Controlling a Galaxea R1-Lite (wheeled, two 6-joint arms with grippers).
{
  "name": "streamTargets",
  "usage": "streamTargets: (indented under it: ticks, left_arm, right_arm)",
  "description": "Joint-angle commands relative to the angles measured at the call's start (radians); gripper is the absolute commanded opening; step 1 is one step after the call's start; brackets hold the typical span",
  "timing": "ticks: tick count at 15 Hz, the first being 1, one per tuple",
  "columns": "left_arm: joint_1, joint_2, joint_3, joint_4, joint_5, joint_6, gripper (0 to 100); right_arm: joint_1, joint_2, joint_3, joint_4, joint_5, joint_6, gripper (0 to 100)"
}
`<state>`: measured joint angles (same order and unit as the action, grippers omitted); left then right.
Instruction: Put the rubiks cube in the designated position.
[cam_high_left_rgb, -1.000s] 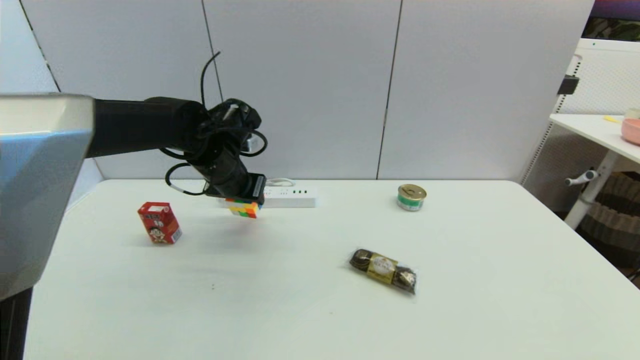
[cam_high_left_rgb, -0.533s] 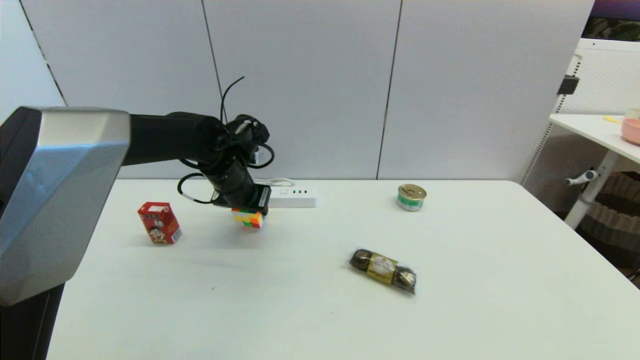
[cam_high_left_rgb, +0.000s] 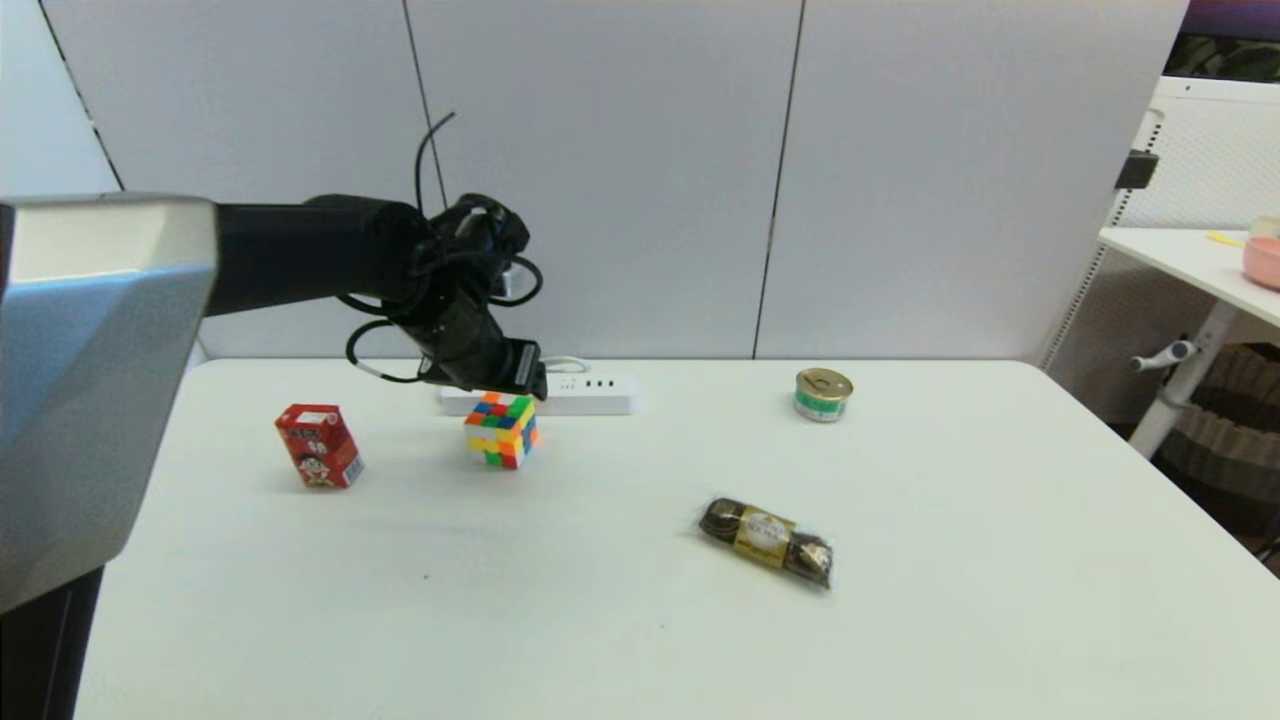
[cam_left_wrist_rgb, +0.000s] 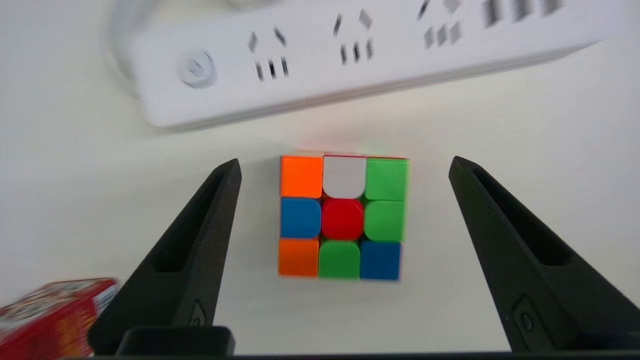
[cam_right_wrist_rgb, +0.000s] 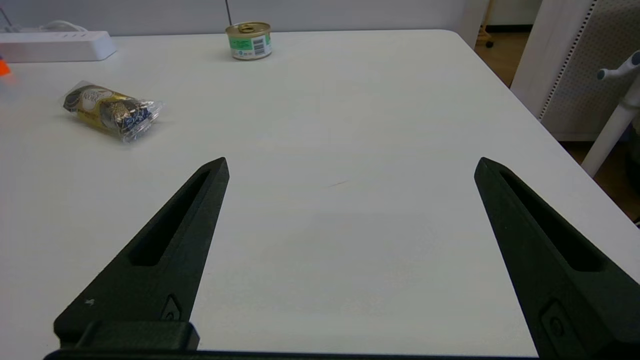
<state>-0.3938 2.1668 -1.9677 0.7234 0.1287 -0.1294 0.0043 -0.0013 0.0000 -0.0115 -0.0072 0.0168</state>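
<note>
The left tool (cam_left_wrist_rgb: 345, 167) is spread wide and released, poised above the rubiks cube (cam_left_wrist_rgb: 343, 216), with a clear gap seen between each finger and the cube's sides. In the head view the left tool (cam_high_left_rgb: 500, 375) hangs just over the rubiks cube (cam_high_left_rgb: 501, 430), which is set flat on the white table (cam_high_left_rgb: 640, 620) with nothing gripping it. The designated position is taken to be the bare patch of table under the cube; no mark is visible to confirm it.

Just behind the cube a white power strip (cam_high_left_rgb: 560, 395) is seen, close but apart from it. A red carton (cam_high_left_rgb: 318, 445) stands to the robot's left, near but not touching. Farther out lie a chocolate pack (cam_high_left_rgb: 766, 540) and a small can (cam_high_left_rgb: 823, 394), both well apart.

The right tool (cam_right_wrist_rgb: 350, 170) is held parked over bare table, its fingers wide apart and empty.

The placement is judged done, with only the retreat left. The cube could be nudged out of place if a fingertip were swung sideways while low; the strip's cable could be snagged if the arm were drawn back along the table's rear edge. A straight lift would avoid both.
</note>
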Motion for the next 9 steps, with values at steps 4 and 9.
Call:
streamTargets:
  ticks: [4,9]
  left_arm:
    - [0.067,-0.571,0.013,-0.015,0.104,0.218,100]
    - [0.254,-0.989,0.503,-0.271,0.063,0.277,100]
  right_arm:
    - [0.0,0.001,0.0,-0.001,0.0,0.0,100]
    - [0.0,0.001,0.0,-0.001,0.0,0.0,100]
